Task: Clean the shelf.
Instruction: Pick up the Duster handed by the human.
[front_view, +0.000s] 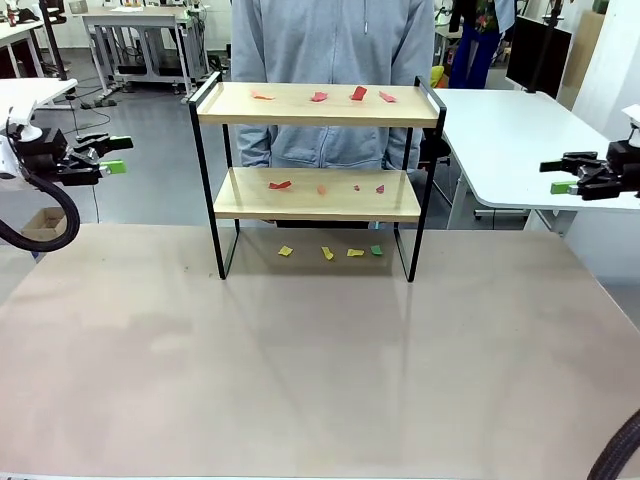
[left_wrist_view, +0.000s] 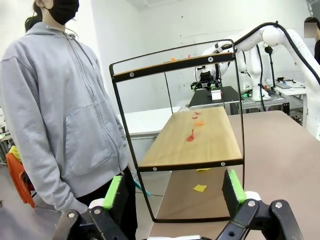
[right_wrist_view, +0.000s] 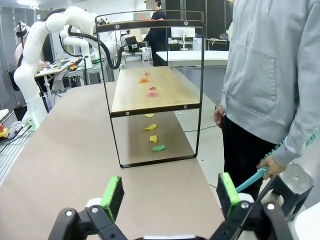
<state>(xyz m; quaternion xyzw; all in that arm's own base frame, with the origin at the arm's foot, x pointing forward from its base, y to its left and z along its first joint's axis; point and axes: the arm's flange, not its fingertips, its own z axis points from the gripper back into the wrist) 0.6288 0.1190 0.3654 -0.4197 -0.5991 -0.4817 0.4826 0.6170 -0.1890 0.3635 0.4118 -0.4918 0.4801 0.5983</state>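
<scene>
The shelf (front_view: 318, 117) stands at the far middle of the table, two wooden boards in a black frame. Red and orange paper scraps (front_view: 320, 96) lie on its top board, red ones (front_view: 280, 184) on the lower board, yellow and green ones (front_view: 328, 252) on the table beneath. My left gripper (front_view: 118, 156) hangs open off the table's left side, empty. My right gripper (front_view: 555, 176) hangs open off the right side, empty. The left wrist view has the shelf (left_wrist_view: 210, 145) end-on beyond the open left gripper (left_wrist_view: 175, 192). The right wrist view has the shelf (right_wrist_view: 170, 100) beyond the open right gripper (right_wrist_view: 170, 195).
A person in a grey hoodie (front_view: 330, 60) stands right behind the shelf, holding a teal stick-like tool (right_wrist_view: 250, 181) low in one hand. The beige table (front_view: 320, 370) stretches wide in front of the shelf. A white table (front_view: 520, 140) stands at the back right.
</scene>
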